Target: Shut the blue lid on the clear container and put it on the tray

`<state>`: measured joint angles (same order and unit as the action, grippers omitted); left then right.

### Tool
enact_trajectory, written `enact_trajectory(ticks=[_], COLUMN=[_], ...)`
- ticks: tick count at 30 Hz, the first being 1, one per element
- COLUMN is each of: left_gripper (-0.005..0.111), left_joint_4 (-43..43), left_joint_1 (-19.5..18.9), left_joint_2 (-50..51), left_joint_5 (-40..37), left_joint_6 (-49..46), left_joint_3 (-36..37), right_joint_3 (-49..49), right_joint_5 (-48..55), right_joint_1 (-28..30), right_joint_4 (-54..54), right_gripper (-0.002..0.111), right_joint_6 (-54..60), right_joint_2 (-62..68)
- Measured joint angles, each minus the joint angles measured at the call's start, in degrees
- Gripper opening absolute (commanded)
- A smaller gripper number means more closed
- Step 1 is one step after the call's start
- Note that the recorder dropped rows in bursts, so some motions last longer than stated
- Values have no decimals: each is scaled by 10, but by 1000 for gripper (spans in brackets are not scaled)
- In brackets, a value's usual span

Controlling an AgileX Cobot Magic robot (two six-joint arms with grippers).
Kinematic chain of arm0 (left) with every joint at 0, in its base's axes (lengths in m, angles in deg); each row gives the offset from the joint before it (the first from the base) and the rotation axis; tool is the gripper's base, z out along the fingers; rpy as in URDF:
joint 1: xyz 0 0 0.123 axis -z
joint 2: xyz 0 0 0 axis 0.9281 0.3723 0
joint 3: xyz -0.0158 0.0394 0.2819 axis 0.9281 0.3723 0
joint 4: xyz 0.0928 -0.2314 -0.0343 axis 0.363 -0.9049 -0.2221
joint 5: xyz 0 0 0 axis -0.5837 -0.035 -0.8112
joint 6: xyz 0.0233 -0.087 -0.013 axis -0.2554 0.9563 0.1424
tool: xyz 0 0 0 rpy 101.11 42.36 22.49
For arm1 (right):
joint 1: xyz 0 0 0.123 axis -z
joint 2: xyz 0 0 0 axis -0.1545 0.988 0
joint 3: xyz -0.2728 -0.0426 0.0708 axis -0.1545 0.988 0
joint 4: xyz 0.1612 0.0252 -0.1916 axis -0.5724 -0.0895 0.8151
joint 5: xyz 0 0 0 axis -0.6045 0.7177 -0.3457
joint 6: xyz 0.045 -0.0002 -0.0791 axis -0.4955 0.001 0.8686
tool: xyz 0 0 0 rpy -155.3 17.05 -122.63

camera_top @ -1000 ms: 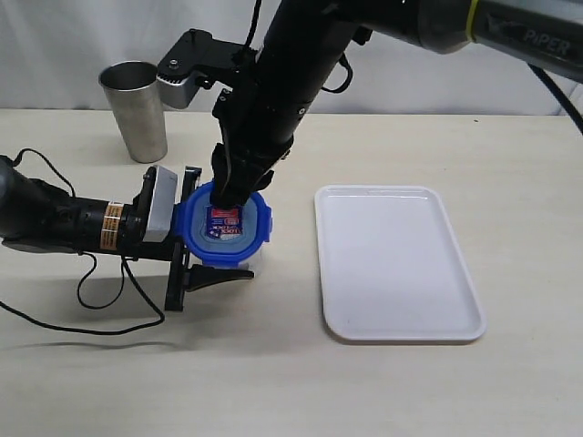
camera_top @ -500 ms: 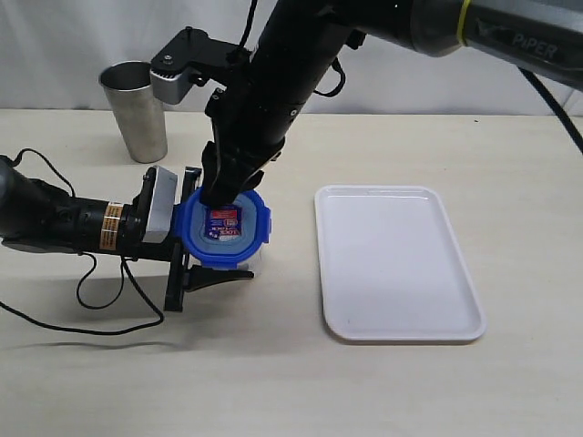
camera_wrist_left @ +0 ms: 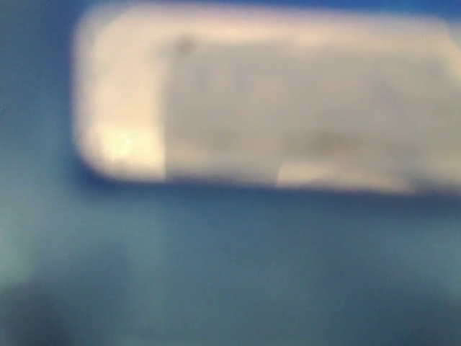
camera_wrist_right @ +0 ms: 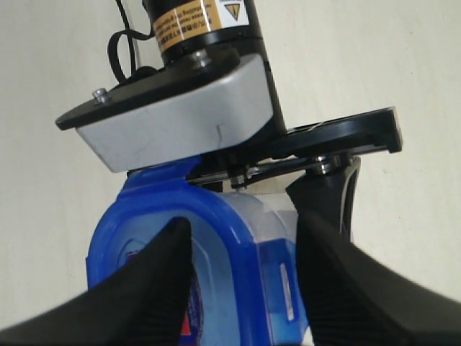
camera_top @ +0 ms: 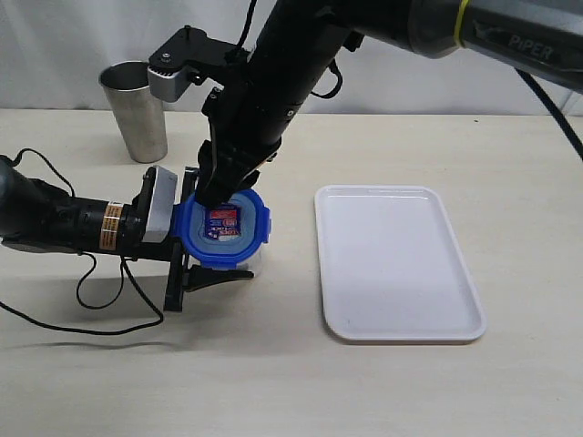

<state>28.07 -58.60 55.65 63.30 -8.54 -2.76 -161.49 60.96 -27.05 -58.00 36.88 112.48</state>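
- White lettering "PiPER" is read on the grey upper link of the right arm (camera_top: 533,45), above the far right corner of the desk.
- A red-and-white sticker (camera_top: 223,223) is carried on top of the blue lid (camera_top: 255,235), toward the left edge of the desk. Print is seen on it, but it is too small to be read.
- A yellow label (camera_wrist_right: 194,18) is wrapped round the left arm (camera_top: 55,223) near its wrist. A black warning triangle is made out on it, with lines of fine print that cannot be read.
- Nothing legible is given by the blurred left wrist view.
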Motion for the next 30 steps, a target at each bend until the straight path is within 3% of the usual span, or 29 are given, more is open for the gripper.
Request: enact_trajectory(ticks=[30], left_gripper=[0], left_joint_4=[1], left_joint_1=[0], left_joint_2=[0], left_joint_5=[0], left_joint_6=[2], left_joint_3=[0], right_joint_3=[31], right_joint_5=[-24], right_joint_1=[-3], right_joint_4=[4], right_gripper=[42], right_joint_6=[-19], right_joint_2=[-7])
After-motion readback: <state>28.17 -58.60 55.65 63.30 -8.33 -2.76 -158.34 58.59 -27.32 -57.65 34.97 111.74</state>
